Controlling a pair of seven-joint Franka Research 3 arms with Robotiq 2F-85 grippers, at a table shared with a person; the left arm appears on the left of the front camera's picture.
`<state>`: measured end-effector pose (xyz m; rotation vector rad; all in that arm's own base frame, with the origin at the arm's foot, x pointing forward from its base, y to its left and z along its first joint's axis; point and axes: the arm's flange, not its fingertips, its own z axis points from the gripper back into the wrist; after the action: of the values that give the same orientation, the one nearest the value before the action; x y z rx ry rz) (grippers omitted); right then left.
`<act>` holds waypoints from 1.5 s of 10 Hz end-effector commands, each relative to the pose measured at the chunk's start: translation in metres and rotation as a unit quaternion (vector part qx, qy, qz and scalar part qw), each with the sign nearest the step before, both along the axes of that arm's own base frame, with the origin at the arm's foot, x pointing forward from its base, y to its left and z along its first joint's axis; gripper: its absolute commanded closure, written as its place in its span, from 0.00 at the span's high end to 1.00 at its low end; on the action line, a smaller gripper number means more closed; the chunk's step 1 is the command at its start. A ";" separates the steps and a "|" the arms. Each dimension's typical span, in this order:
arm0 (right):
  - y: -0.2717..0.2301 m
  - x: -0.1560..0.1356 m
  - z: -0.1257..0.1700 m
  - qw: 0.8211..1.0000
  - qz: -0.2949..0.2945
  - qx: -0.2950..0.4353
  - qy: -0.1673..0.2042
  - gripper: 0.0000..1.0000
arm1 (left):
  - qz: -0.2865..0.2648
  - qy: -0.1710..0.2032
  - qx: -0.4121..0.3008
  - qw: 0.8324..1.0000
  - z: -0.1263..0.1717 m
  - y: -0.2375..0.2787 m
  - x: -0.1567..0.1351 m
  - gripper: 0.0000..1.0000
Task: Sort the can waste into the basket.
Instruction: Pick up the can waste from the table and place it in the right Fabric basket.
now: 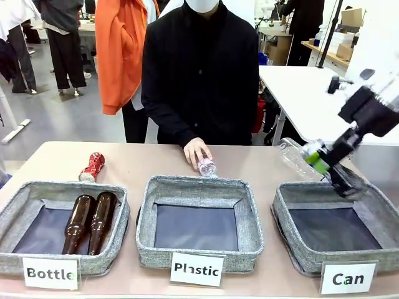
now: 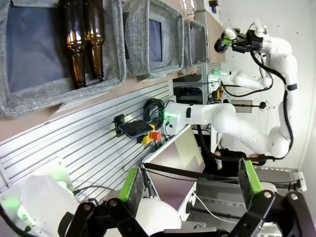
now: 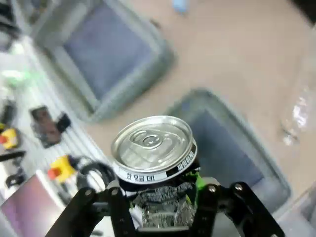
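A dark can (image 1: pixel 318 157) (image 3: pixel 153 150) with a silver top and green marks hangs over the far rim of the grey basket (image 1: pixel 307 256) (image 3: pixel 224 140) labelled "Can", with my right gripper (image 1: pixel 327 166) (image 3: pixel 163 200) shut on it. The basket's dark lining is bare. A crushed red can (image 1: pixel 92 167) lies on the table behind the "Bottle" basket (image 1: pixel 19 208), far to the left. My left gripper (image 2: pixel 187 192) is open with nothing between its fingers, held off the table's near side; that view also shows the right arm with the can (image 2: pixel 224 42) far off.
Two brown bottles (image 1: pixel 90 222) (image 2: pixel 83 42) lie in the "Bottle" basket. The "Plastic" basket (image 1: pixel 198 187) (image 3: pixel 106 49) sits in the middle; a person's hand (image 1: pixel 195 151) rests on a small clear bottle (image 1: pixel 207 167) behind it. Another clear bottle (image 1: pixel 292 156) (image 3: pixel 296 111) lies behind the "Can" basket.
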<state>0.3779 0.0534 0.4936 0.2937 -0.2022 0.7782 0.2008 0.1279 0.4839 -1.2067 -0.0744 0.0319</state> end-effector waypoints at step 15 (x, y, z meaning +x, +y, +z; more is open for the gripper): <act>0.017 0.011 -0.024 0.985 0.005 -0.115 0.129 1.00 | -0.001 0.006 -0.003 1.000 0.000 -0.001 -0.003 1.00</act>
<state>0.3843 0.0742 0.4694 0.1713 0.1543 0.7270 0.2008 0.1279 0.4839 -1.2066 -0.0742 0.0320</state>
